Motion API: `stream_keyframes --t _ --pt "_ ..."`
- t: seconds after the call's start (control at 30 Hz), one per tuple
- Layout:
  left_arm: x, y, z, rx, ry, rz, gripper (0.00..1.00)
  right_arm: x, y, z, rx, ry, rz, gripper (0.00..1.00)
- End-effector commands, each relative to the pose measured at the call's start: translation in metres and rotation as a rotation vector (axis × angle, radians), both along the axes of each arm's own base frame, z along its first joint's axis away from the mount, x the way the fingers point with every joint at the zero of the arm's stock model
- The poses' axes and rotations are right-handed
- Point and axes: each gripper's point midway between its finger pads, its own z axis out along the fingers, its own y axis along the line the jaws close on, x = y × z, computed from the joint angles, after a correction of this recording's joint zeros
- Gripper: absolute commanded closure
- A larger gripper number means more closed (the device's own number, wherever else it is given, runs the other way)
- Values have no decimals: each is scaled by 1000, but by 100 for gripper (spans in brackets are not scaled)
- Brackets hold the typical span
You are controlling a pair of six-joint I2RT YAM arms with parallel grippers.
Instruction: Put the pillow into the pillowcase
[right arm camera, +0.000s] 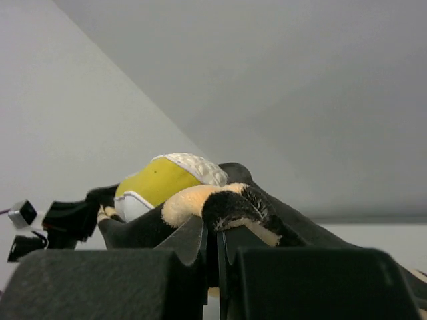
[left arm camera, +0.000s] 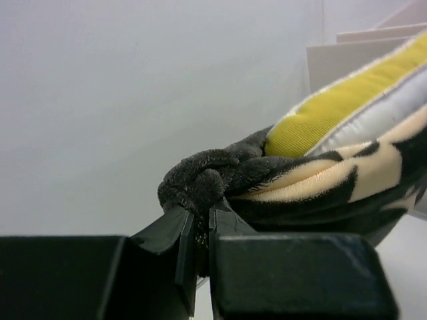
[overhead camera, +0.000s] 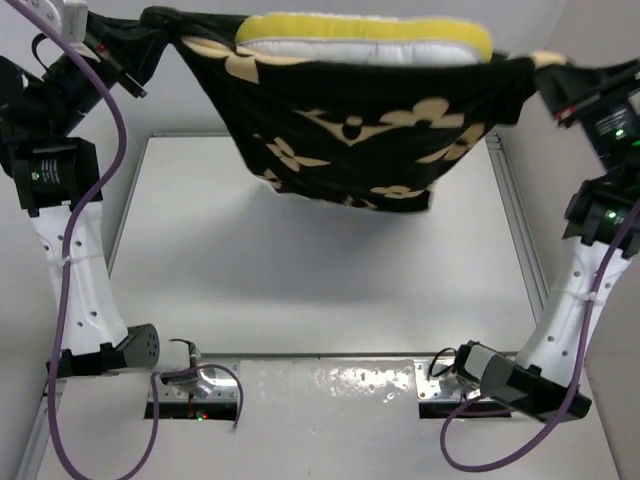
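The black pillowcase [overhead camera: 350, 140] with tan flowers hangs in the air between both arms like a sling, above the far part of the table. The pillow [overhead camera: 365, 38], yellow and white, sits in its open top with its upper edge sticking out. My left gripper [overhead camera: 160, 35] is shut on the pillowcase's left corner [left arm camera: 200, 177]. My right gripper [overhead camera: 545, 75] is shut on the right corner [right arm camera: 233, 207]. The pillow's yellow end shows in the left wrist view [left arm camera: 333, 110] and in the right wrist view [right arm camera: 157, 180].
The white table [overhead camera: 300, 270] lies below the hanging bundle. A metal rail [overhead camera: 515, 220] runs along its right edge. Purple cables [overhead camera: 70, 250] loop by the left arm and at the right base [overhead camera: 480, 455].
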Motion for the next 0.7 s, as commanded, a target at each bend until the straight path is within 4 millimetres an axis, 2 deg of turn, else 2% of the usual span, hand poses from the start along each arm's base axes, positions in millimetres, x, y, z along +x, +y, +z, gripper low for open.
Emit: stream_keyframes --t 0.0,0.03,0.07,0.1,0.13,0.17,0.2,0.23,0.27,0.3,0.33,0.37,0.4,0.43,0.47,0.5,0.53,0.57,0.6,0.63,0.67 --pt "79 48 -59 18 133 230 100 46 -30 -72 95 123 -40 100" --pt "89 51 -71 6 197 233 100 48 -22 -66 89 108 -14 100" --pt "97 54 -49 -10 165 232 100 48 -17 -52 77 91 -5 100" --pt "96 56 -32 -51 155 220 100 40 -10 -2 0 -12 -15 100" --pt "105 59 -17 -75 114 208 100 43 -11 13 4 18 -36 100" --pt "68 50 39 -120 -17 171 100 33 -9 46 -23 -41 -53 100" --pt "46 53 73 -122 -161 166 100 6 -7 106 -38 -176 -65 100" --pt "18 50 92 -133 -225 155 100 -17 -6 135 -29 -279 -64 100" --pt "1 51 101 -145 -268 155 100 -29 -8 146 1 -317 -38 100" --pt "-16 45 109 -126 -322 149 100 -68 4 160 5 -405 13 100" --pt "-26 36 93 -80 -299 143 100 -72 8 149 -9 -385 24 100" --pt "-24 25 78 -58 -267 105 100 -31 -19 103 -6 -272 -49 100" --pt "-22 19 62 -45 -214 85 100 -46 -9 83 -15 -215 -90 100" --pt "5 22 27 -21 -119 93 100 -34 -18 57 -10 -155 -123 100" --pt "23 18 3 -15 -42 90 100 4 -42 -5 62 -6 -130 100" --pt "55 24 -36 -25 106 110 100 14 -36 -26 83 25 -86 100" --pt "74 29 -52 -8 149 150 100 25 -38 -42 118 62 -56 100" --pt "85 31 -58 -10 187 160 100 33 -40 -57 162 110 -18 100" --pt "103 36 -61 -22 234 167 100 37 -34 -54 161 105 6 100" --pt "107 35 -54 -49 247 153 100 50 -33 -55 168 127 15 100" --pt "105 34 -35 -68 209 141 100 38 -22 -6 91 20 1 100"
